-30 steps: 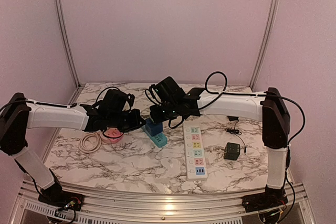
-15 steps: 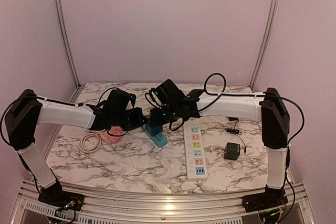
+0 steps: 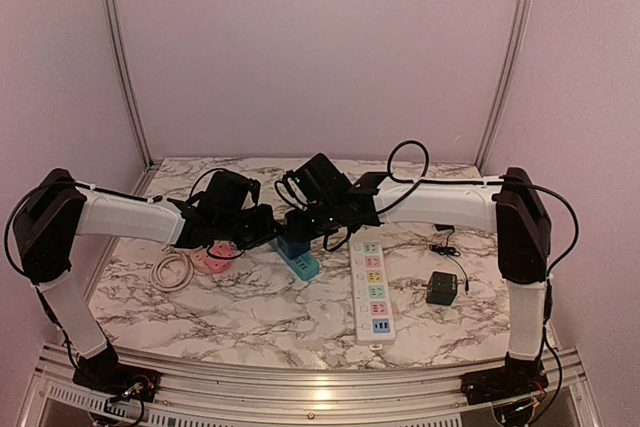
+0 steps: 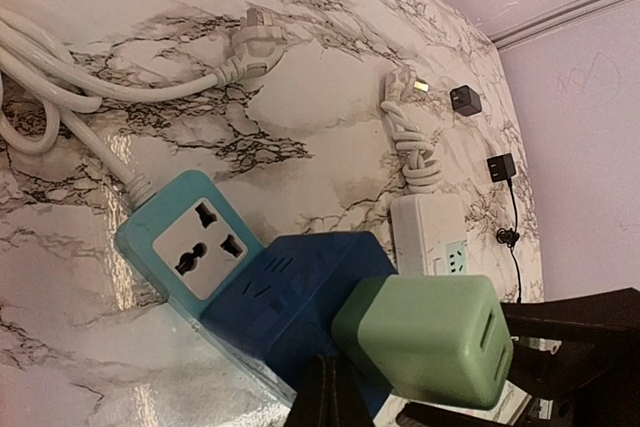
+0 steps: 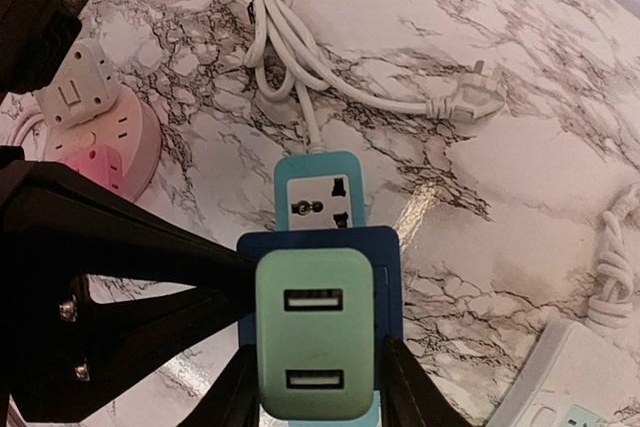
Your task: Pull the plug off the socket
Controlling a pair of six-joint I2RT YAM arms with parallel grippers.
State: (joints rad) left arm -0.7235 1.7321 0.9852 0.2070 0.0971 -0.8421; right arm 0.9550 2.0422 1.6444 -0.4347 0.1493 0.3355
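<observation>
Your plug (image 5: 318, 337), pale green with two USB slots, sits seated in a blue cube (image 4: 290, 297). The cube in turn is plugged into a teal strip (image 4: 190, 237) lying near the middle of the marble table (image 3: 200, 307).

Your right gripper (image 5: 318, 352) reaches in from the right. One finger stands on each flank of the plug, spread to about its width. The left one lies against its edge, but whether both pads bear on it cannot be told.

Your left gripper (image 4: 332, 392) comes in from the other side with its fingers pressed together, their tip at the cube's near edge, just beside the plug.

One socket of the strip shows uncovered beyond the cube. A pink round socket (image 5: 110, 147) lies left of the strip, and a white strip (image 3: 372, 287) lies to its right.
</observation>
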